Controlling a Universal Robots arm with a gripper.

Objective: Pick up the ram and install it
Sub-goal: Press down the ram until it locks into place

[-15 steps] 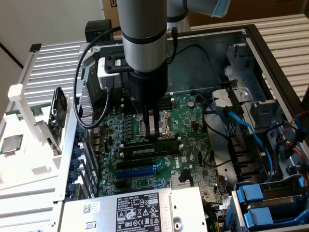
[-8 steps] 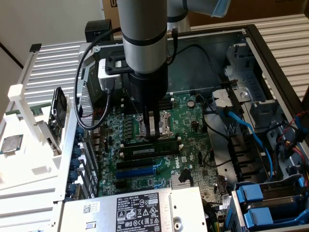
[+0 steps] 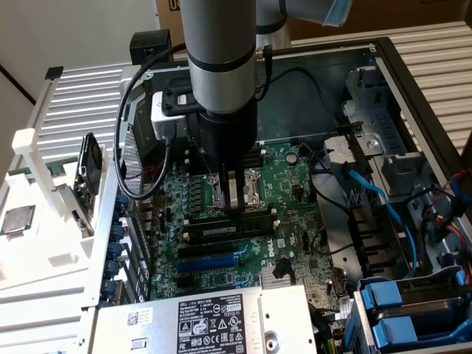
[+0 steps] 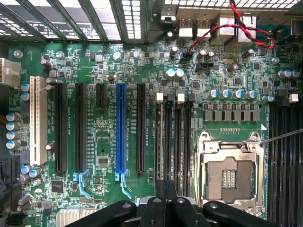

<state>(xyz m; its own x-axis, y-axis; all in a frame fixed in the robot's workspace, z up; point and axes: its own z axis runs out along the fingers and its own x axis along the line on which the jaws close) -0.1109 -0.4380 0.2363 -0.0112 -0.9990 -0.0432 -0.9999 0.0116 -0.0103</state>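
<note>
Case walls (image 3: 383, 66) ring the motherboard (image 3: 287, 184) — cables and drive bays crowd the exterior view's right. The gripper (image 3: 234, 209) is closed, fingertips touching the ram (image 3: 230, 229) — seated in a black slot beside the processor socket (image 4: 230, 176).

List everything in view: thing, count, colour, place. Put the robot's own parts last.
ram: one, green with black chips, lying in a memory slot on the circuit board, just under the claw
circuit board: one, green, on the floor of the open computer case
processor socket: one, silver frame, open and bare, beside the memory slots
blue slot: one, blue, among the black card slots
white slot: one, white, at the end of the card-slot row
processor chip: one, silver, on the white tray at the exterior view's left
power supply: one, grey with a black label, at the case's near edge
arm: one, grey, over the case
claw: one, black, shut, above the ram
</note>
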